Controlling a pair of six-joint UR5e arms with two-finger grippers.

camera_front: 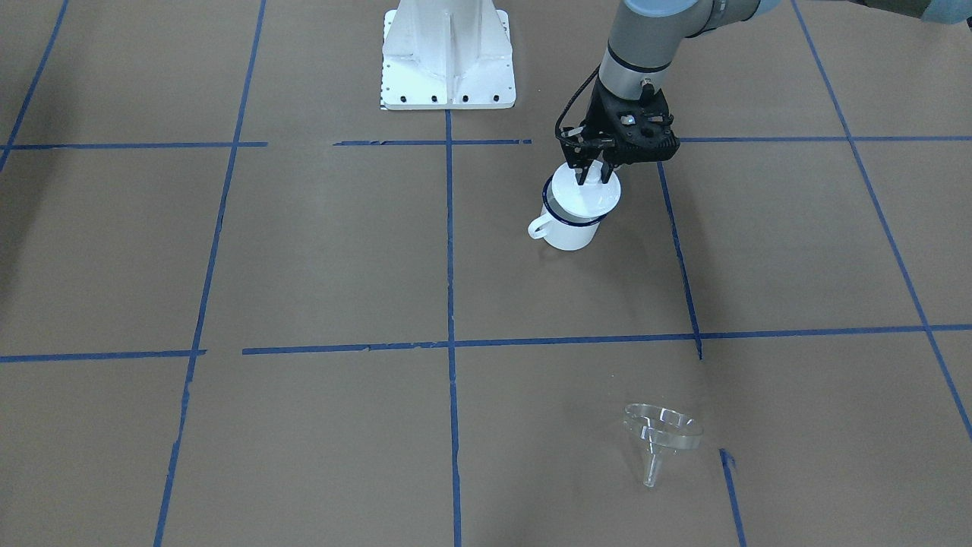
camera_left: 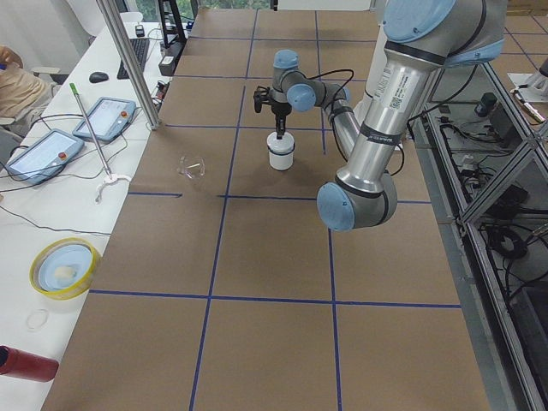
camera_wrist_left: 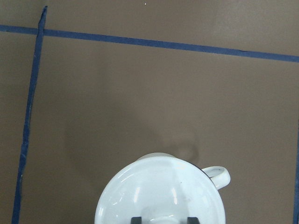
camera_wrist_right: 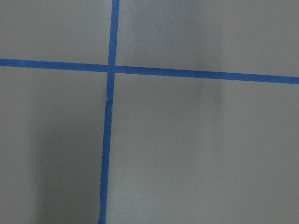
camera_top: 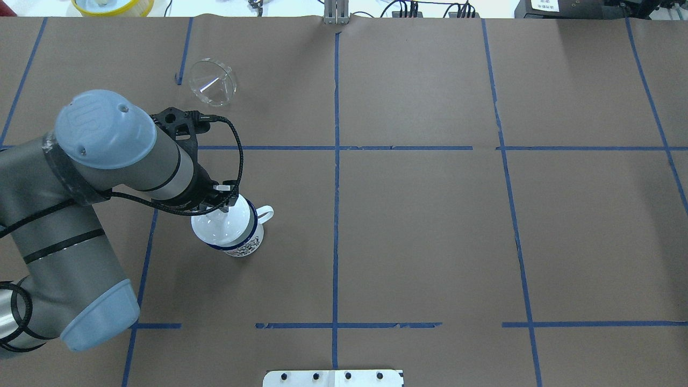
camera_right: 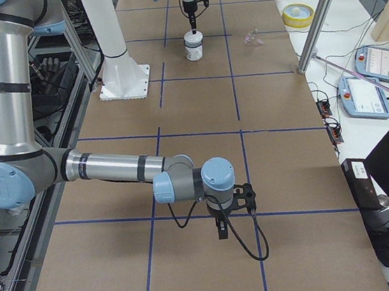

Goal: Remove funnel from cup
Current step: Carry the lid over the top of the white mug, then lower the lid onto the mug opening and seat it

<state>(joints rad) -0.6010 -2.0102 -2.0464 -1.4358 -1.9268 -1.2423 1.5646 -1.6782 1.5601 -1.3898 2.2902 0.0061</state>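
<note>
The clear funnel (camera_front: pixel 662 429) lies on its side on the brown table, far from the cup and from both grippers; it also shows in the overhead view (camera_top: pixel 213 81). The white mug (camera_front: pixel 569 232) with the dark blue rim stands upright, handle out to the side. A white knobbed lid (camera_front: pixel 585 194) sits slightly tilted over the mug's mouth. My left gripper (camera_front: pixel 594 178) points straight down, shut on the lid's knob; the left wrist view shows the lid (camera_wrist_left: pixel 159 191) between my fingertips. My right gripper (camera_right: pixel 222 235) hovers low over bare table; I cannot tell whether it is open.
The robot's white base plate (camera_front: pixel 448 68) stands at the table's robot side. Blue tape lines divide the brown table. A yellow-rimmed dish (camera_top: pixel 105 5) and tablets (camera_left: pixel 103 116) sit beyond the table's far edge, with a metal post (camera_left: pixel 128 60) nearby.
</note>
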